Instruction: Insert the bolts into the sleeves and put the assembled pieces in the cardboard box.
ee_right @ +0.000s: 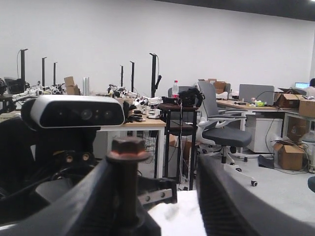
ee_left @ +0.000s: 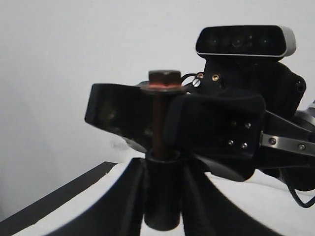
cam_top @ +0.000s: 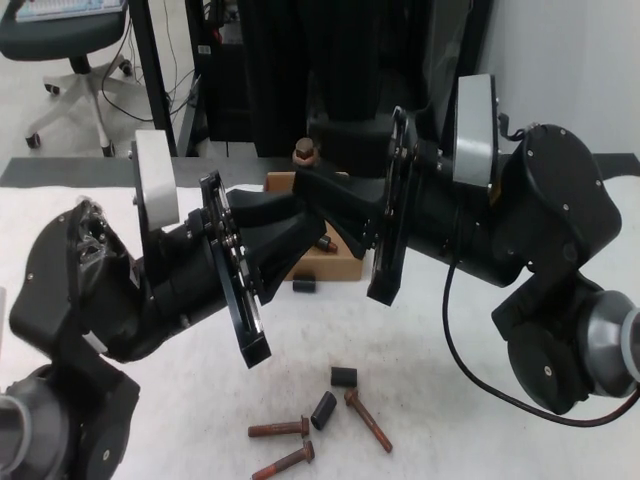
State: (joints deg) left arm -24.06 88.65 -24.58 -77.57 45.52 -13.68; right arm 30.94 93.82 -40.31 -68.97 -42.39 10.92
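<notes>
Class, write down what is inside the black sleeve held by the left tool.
A rusty bolt stands in the sleeve; its head and upper shank show above the rim. The lower shank is hidden by the sleeve wall.

Cardboard box [cam_top: 335, 268] mostly out of sight
</notes>
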